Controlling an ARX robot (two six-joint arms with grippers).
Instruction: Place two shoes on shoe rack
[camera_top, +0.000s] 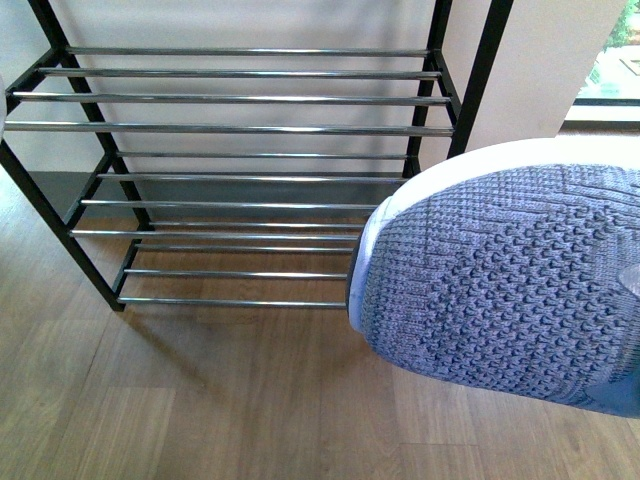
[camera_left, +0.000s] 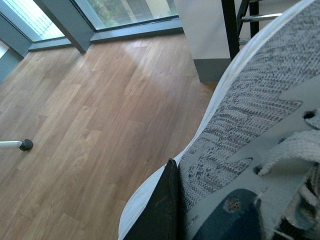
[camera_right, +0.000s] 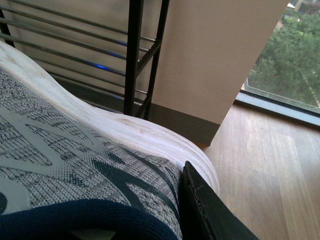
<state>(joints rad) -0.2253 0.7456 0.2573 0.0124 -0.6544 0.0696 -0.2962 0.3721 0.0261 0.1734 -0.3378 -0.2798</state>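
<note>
A grey knit shoe (camera_top: 500, 290) is held off the wooden floor (camera_top: 200, 410) at the near right, tipped on its side with the white sole turned up and away and the toe pointing left. In the front view the toe covers the lower right corner of the shoe rack (camera_top: 240, 128), which is set further off to the left against the wall. At the right gripper (camera_right: 184, 200) one black finger (camera_right: 207, 217) is pressed against the heel side of this shoe, so the jaws are closed on it. At the left gripper (camera_left: 175, 195) a black finger (camera_left: 160, 215) is pressed against a laced shoe (camera_left: 250, 105), and those jaws grip it. That is not the same shoe.
</note>
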